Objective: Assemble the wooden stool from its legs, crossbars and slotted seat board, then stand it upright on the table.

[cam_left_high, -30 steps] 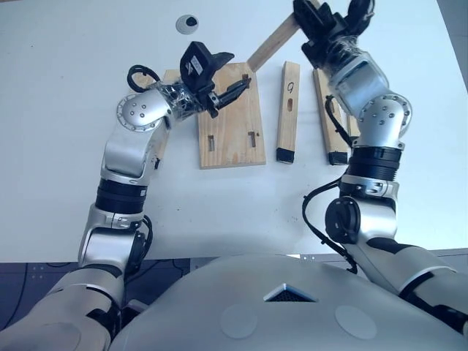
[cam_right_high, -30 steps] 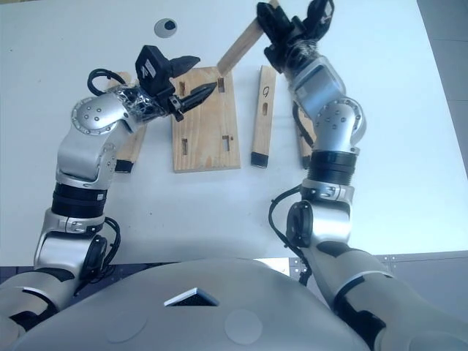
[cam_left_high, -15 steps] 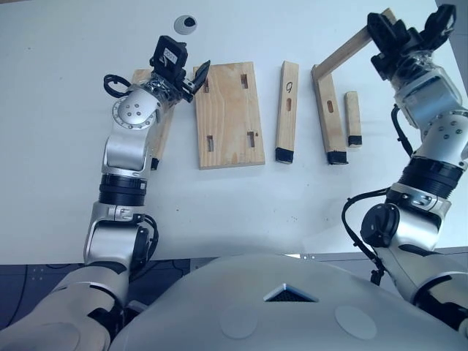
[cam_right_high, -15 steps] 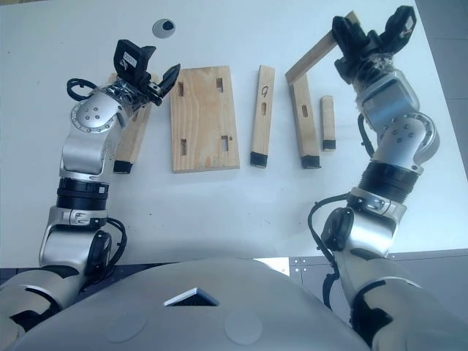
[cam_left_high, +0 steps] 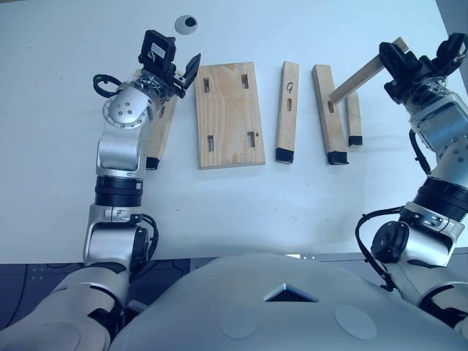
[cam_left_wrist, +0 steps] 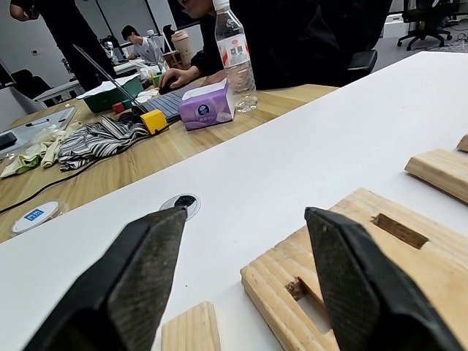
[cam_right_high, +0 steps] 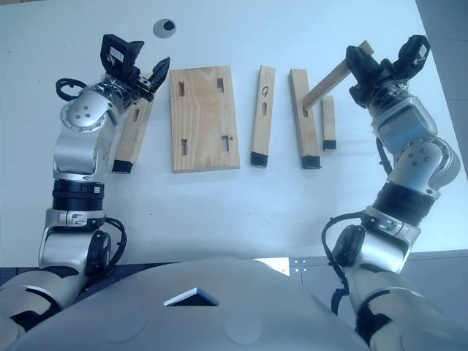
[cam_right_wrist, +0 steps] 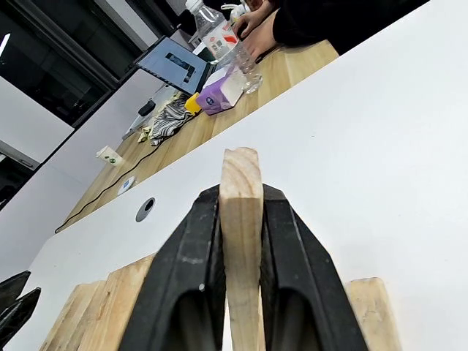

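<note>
The slotted seat board (cam_left_high: 227, 113) lies flat mid-table. To its right lie a leg (cam_left_high: 287, 110), a second leg (cam_left_high: 327, 113) and a short crossbar (cam_left_high: 354, 119). Another leg (cam_left_high: 157, 124) lies left of the board. My right gripper (cam_left_high: 420, 66) is shut on a long crossbar (cam_left_high: 362, 73), held slanted; its lower end is at the slot of the second leg, and I cannot tell if they touch. The wrist view shows the crossbar (cam_right_wrist: 241, 219) between both fingers (cam_right_wrist: 183, 270). My left gripper (cam_left_high: 175, 69) hovers open over the left leg's far end, beside the board (cam_left_wrist: 365, 241).
A round cable grommet (cam_left_high: 187, 23) is set into the white table (cam_left_high: 241, 197) behind the left gripper. Bare table lies in front of the parts. Beyond the far edge stands a desk with a bottle (cam_left_wrist: 235, 55) and a tissue box (cam_left_wrist: 205, 110).
My right arm swung right with the crossbar, lowering its free end from beside the board to the second leg's slot. My left gripper drew back off the board to the left leg.
</note>
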Controlling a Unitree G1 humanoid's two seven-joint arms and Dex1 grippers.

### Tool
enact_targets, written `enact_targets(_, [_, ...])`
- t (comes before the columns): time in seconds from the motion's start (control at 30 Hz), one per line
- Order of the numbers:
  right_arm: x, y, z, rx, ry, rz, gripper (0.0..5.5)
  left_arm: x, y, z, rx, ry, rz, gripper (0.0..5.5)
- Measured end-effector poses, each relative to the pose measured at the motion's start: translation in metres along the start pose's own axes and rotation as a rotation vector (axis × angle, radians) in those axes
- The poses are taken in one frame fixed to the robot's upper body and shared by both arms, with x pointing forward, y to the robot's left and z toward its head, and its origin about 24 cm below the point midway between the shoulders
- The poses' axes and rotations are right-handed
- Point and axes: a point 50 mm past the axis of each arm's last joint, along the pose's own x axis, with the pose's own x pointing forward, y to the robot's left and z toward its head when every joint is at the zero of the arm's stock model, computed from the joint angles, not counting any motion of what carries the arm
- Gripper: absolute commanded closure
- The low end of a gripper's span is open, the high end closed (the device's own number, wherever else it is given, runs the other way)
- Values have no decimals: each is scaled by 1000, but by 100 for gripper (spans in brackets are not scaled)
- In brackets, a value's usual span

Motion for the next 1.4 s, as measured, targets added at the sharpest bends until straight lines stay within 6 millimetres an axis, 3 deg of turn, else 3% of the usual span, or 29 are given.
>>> enact_targets(0.23, [7, -18, -8, -5, 8, -66, 510, 0, -1, 0, 3, -5, -1, 256])
enact_targets(0.8, [13, -8, -23, 39, 23, -50, 510, 3, -4, -4, 28, 4, 3, 256])
enact_targets(1.03, [20, 22, -35, -351, -22, -20, 510, 3, -4, -3, 33, -7, 12, 256])
enact_targets(1.13, [16, 26, -46, -497, -57, -51, 510, 4, -6, -2, 30, -14, 14, 256])
enact_targets(1.4, [-2, 13, -70, -528, -109, -38, 510, 2, -6, -4, 26, -13, 24, 256])
